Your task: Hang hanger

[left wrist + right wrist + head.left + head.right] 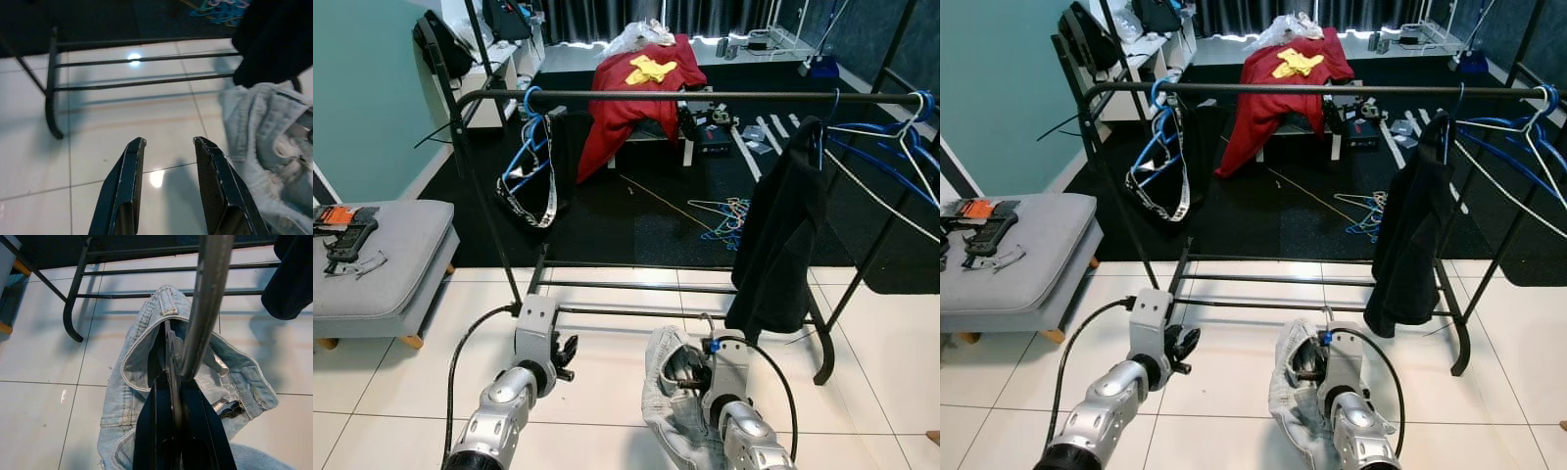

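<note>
So the hanger (205, 298) was already in the right claw (173, 382), low down near the floor, with a pair of pale jeans (142, 382) clipped on it and drooping in front of the robot. In the right wrist view the two black fingers were squeezed together on the hanger's metal stem, and the stem ran up and away from the claw toward the rack.

What mattered was that the rail (685, 96) sat well above and ahead of that claw. It ran straight across from the robot's left to its right, so I'd guess the hook needed to go up and forward and drop over the bar crosswise. The free stretch of rail looked like the middle, between the blue hangers (530, 147) on the left end and the black jacket (783, 235) further right. The right arm was the one holding, so it was the nearer one by default.

The left claw (168, 147) hung low beside it over the white tiles (98, 122), fingers apart, holding nothing. It sat just left of the jeans, not touching them
</note>
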`<state>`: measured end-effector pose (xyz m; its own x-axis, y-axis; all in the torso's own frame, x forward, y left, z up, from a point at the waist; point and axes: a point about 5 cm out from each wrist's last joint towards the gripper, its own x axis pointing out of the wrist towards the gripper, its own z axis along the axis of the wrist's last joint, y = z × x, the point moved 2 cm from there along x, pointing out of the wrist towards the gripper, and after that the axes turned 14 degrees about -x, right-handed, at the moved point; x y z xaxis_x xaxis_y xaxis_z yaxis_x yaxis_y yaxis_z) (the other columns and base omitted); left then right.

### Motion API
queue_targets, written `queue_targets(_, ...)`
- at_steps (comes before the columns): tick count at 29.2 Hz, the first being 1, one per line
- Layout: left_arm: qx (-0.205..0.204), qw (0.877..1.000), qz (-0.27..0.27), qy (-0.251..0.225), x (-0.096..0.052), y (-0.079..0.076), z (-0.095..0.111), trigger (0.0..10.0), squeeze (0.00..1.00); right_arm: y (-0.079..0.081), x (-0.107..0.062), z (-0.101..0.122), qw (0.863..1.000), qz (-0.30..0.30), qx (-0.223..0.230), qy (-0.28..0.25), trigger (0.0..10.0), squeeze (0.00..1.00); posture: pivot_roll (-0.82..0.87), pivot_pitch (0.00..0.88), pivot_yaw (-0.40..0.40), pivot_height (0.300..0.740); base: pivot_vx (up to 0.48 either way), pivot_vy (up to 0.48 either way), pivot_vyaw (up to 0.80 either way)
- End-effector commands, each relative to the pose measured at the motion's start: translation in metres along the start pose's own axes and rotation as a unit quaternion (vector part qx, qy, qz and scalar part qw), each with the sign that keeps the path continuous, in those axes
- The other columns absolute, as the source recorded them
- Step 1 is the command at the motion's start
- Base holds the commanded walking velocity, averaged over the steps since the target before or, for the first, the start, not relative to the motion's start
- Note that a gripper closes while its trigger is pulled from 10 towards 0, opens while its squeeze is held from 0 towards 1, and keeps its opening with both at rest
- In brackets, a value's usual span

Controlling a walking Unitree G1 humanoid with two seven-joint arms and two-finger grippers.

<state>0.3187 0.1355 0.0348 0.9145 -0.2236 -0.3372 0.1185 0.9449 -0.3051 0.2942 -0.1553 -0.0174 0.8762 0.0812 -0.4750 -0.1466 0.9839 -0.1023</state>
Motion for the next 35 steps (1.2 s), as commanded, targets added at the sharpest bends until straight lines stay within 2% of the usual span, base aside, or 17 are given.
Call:
queue_targets(1, -0.002, 1.000, 0.011, 0.019, -0.001, 0.007, -0.005, 10.0, 0.00, 0.001, 0.001, 0.009, 1.000, -0.004, 0.005, -0.025, 10.0, 0.00, -0.06, 0.033, 0.049, 0.740, 0.000, 0.000, 0.00)
queue_targets(4, 0.015, 0.999, 0.003, 0.035, -0.001, 0.006, -0.008, 10.0, 0.00, -0.002, 0.001, 0.011, 0.999, -0.010, -0.002, -0.031, 10.0, 0.00, -0.05, 0.034, 0.045, 0.740, 0.000, 0.000, 0.00)
queue_targets(5, 0.033, 0.999, 0.016, 0.036, -0.001, 0.008, -0.009, 10.0, 0.00, -0.007, 0.003, 0.014, 0.999, -0.019, -0.018, -0.031, 10.0, 0.00, -0.04, 0.029, 0.041, 0.740, 0.000, 0.000, 0.00)
queue_targets(7, 0.033, 0.999, 0.016, 0.036, -0.001, 0.008, -0.009, 10.0, 0.00, -0.007, 0.003, 0.014, 0.999, -0.019, -0.018, -0.031, 10.0, 0.00, -0.04, 0.029, 0.041, 0.740, 0.000, 0.000, 0.00)
queue_targets(10, 0.043, 0.997, 0.045, 0.037, -0.001, 0.015, -0.009, 10.0, 0.00, -0.008, 0.006, 0.019, 0.999, -0.020, -0.024, -0.032, 10.0, 0.00, -0.04, 0.028, 0.037, 0.740, 0.000, 0.000, 0.00)
queue_targets(21, 0.056, 0.996, 0.058, 0.045, 0.004, 0.014, -0.009, 10.0, 0.00, -0.003, 0.008, 0.021, 0.999, -0.014, -0.032, -0.034, 10.0, 0.00, -0.04, 0.007, 0.032, 0.740, 0.000, 0.000, 0.00)
queue_targets(25, 0.058, 0.997, 0.038, 0.043, 0.007, 0.004, -0.006, 10.0, 0.00, -0.002, 0.010, 0.026, 0.999, -0.011, -0.032, -0.037, 10.0, 0.00, -0.04, 0.007, 0.048, 0.740, 0.000, 0.000, 0.00)
queue_targets(35, 0.065, 0.996, 0.046, 0.045, 0.006, 0.011, -0.006, 10.0, 0.00, -0.001, 0.009, 0.019, 0.999, -0.015, -0.024, -0.028, 10.0, 0.00, -0.03, 0.000, 0.039, 0.740, 0.000, 0.000, 0.00)
